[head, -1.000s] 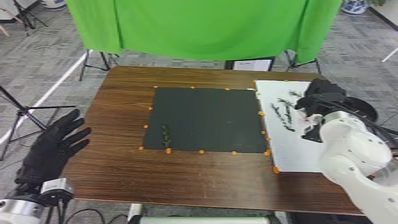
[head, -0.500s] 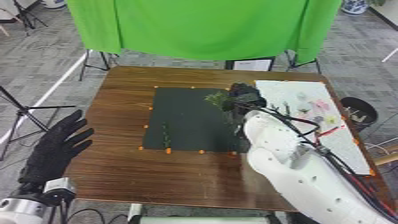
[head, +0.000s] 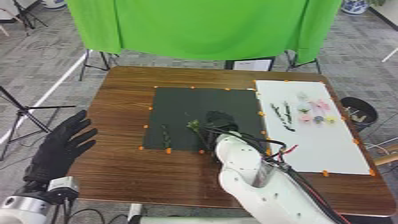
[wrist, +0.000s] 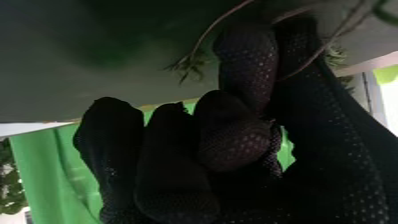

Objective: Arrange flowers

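We had our right hand (head: 219, 119) over the right part of the dark mat (head: 200, 100), its thumb and a finger pinching a green sprig (head: 194, 125). In the head view the sprig's leafy tuft stuck out to the left of the glove, and its long axis slanted, tuft toward the far left and stem back toward us on the right. The right wrist view showed thin, curved stems (wrist: 213, 31) passing at the fingertips, one ending in a small leafy tuft (wrist: 188, 65). Whether the sprig touched the mat we could not tell.

Near the mat's left edge lay a slim green stem (head: 166, 136), its long axis running away from us, nearly in line with that edge. On the white sheet (head: 324, 150), right of the mat, two dark stems (head: 277, 114) lay side by side, also lengthwise away from us, their far ends leaning a little left. Pink flowers (head: 322, 104) and a yellow flower (head: 330, 120) lay to their right.

Our left hand (head: 55, 147) was open by the table's (head: 124, 175) left edge, fingers straight, pointing away from us and slightly right.
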### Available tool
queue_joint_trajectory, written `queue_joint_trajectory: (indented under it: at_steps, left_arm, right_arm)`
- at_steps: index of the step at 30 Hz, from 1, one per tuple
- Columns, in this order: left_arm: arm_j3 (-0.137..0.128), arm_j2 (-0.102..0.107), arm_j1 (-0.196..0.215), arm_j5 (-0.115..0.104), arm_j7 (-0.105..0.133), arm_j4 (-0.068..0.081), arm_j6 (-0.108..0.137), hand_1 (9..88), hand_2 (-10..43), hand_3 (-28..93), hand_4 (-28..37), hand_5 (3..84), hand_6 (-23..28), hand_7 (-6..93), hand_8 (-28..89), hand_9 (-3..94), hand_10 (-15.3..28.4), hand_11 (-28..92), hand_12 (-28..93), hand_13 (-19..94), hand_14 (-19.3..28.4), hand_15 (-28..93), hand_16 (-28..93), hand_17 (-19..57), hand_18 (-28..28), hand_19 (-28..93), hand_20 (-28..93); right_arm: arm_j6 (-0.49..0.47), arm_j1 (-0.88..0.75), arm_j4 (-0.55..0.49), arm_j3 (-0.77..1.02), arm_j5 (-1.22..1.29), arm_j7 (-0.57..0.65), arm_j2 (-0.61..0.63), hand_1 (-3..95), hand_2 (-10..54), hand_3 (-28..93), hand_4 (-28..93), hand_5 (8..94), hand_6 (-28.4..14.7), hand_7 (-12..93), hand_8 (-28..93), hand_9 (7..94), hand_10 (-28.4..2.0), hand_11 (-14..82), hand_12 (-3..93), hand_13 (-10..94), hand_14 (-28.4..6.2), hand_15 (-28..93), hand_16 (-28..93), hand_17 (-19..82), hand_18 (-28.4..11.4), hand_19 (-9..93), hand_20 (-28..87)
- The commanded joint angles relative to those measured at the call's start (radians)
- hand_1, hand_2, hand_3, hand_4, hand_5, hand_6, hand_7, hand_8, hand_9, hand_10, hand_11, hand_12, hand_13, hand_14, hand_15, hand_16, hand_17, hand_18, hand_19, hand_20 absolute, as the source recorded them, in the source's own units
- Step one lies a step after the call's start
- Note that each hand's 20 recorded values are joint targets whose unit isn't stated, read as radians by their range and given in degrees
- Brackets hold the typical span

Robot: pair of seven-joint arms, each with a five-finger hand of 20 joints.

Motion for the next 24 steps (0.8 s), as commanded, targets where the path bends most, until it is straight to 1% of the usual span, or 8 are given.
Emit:
queue_joint_trajectory:
  at_steps: [1,4,11,19,20,24]
  left_arm:
    - [0.016,0.015,-0.021,-0.001,-0.017,0.012,-0.014,24.0,-7.0,68,-28.3,24.9,3.2,19.4,-10,19.4,10.7,18,21,16,15.2,24,3,-11.4,24.1,38,9]
    - [0.018,0.016,-0.024,-0.002,-0.021,0.012,-0.014,24.0,-7.0,68,-28.3,24.9,3.2,19.4,-10,19.3,10.7,18,21,16,15.2,24,3,-11.5,24.1,38,9]
    - [0.013,0.012,-0.019,-0.001,-0.018,0.011,-0.015,24.0,-7.0,68,-28.3,25.0,3.3,19.4,-10,19.3,10.6,18,21,16,15.2,24,3,-11.5,24.2,38,9]
    - [0.014,0.01,-0.017,0.0,-0.015,0.011,-0.013,24.0,-6.9,68,-28.3,25.0,3.3,19.3,-10,19.4,10.7,18,21,16,15.2,25,3,-11.6,24.3,38,9]
    - [0.015,0.011,-0.02,-0.001,-0.017,0.012,-0.015,24.1,-6.6,67,-28.3,25.0,3.3,19.3,-10,19.4,10.7,18,21,16,15.2,25,3,-11.6,24.2,38,9]
    - [0.015,0.011,-0.019,0.0,-0.019,0.012,-0.013,24.1,-6.6,67,-28.2,25.0,3.3,19.4,-10,19.3,10.7,18,21,16,15.2,25,3,-11.5,24.2,38,9]
  right_arm:
    - [0.014,-0.011,0.022,-0.002,-0.041,0.011,-0.076,31.4,-3.4,88,-13,82.8,3.0,48,23,93.7,-5.3,60.8,44.0,89,-5.3,84,37,59,-22.1,93,76]
    - [0.01,-0.016,0.026,0.004,-0.049,0.015,-0.086,31.3,-3.0,88,-13,82.7,2.9,49,23,93.7,-5.2,60.8,43.9,89,-5.2,84,37,59,-22.0,93,77]
    - [0.001,-0.031,0.019,0.025,-0.054,0.012,-0.078,28.3,-2.8,87,-14,82.6,2.5,48,21,93.7,-5.0,60.1,44.3,89,-4.9,84,37,59,-22.0,93,77]
    - [0.028,-0.03,0.004,0.036,-0.071,0.01,-0.065,26.7,-2.8,86,-16,82.1,2.1,49,17,93.5,-5.3,59.3,45.4,89,-5.1,83,38,58,-22.0,93,77]
    - [0.027,-0.032,0.001,0.038,-0.067,0.011,-0.066,26.5,-2.7,86,-17,82.1,2.1,49,16,93.4,-5.2,59.2,45.5,88,-5.1,83,38,58,-22.1,93,77]
    - [0.028,-0.038,-0.007,0.04,-0.074,0.004,-0.069,24.8,-2.5,86,-17,81.8,1.9,51,10,93.0,-5.4,59.1,45.8,88,-5.0,83,38,58,-22.1,93,77]
